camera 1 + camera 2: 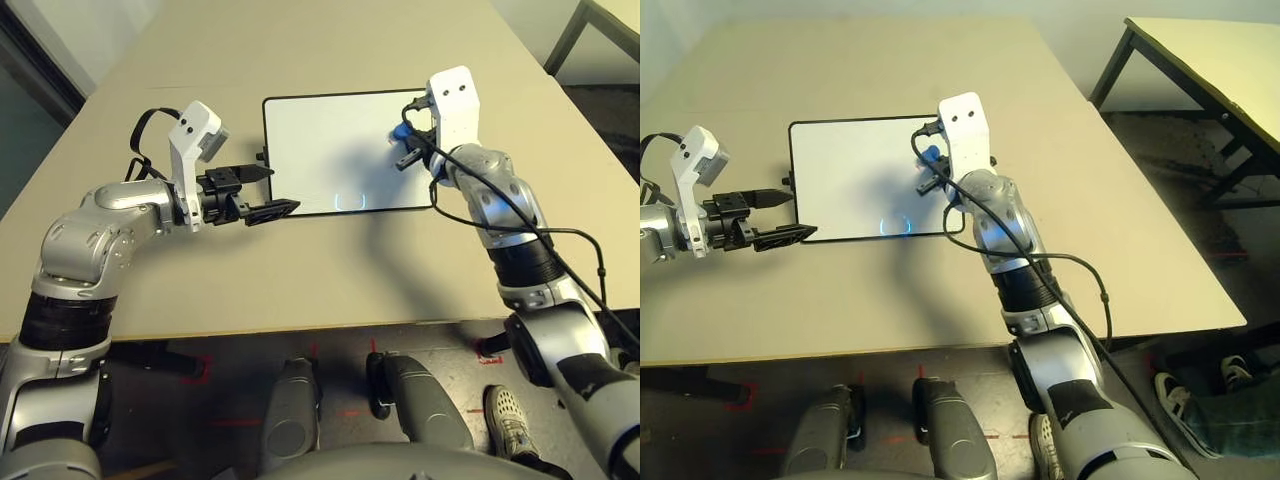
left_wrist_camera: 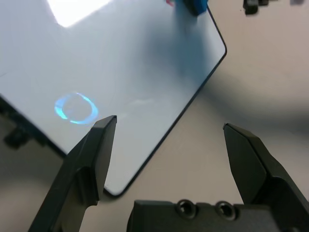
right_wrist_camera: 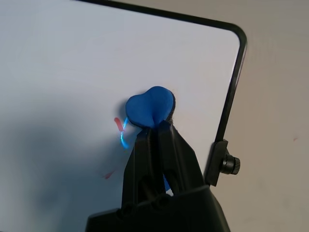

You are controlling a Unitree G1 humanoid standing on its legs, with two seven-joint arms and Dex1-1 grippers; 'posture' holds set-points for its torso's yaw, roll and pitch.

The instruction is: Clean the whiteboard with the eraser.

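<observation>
Wiping is the step in hand: the right gripper (image 3: 154, 130) has its jaws pinched on the blue eraser (image 3: 149, 107) and presses it on the whiteboard (image 1: 330, 150), near the board's right edge, upper right of centre in the left eye view. Small red marks (image 3: 117, 123) lie just beside the eraser, with a fainter one (image 3: 109, 174) nearby. The left gripper (image 1: 262, 190) hovers with its jaws spread at the board's left edge, above the beige worktop (image 1: 300, 280), touching nothing. The next move, I judge, calls for sliding the eraser across those red marks while keeping it pressed flat.
</observation>
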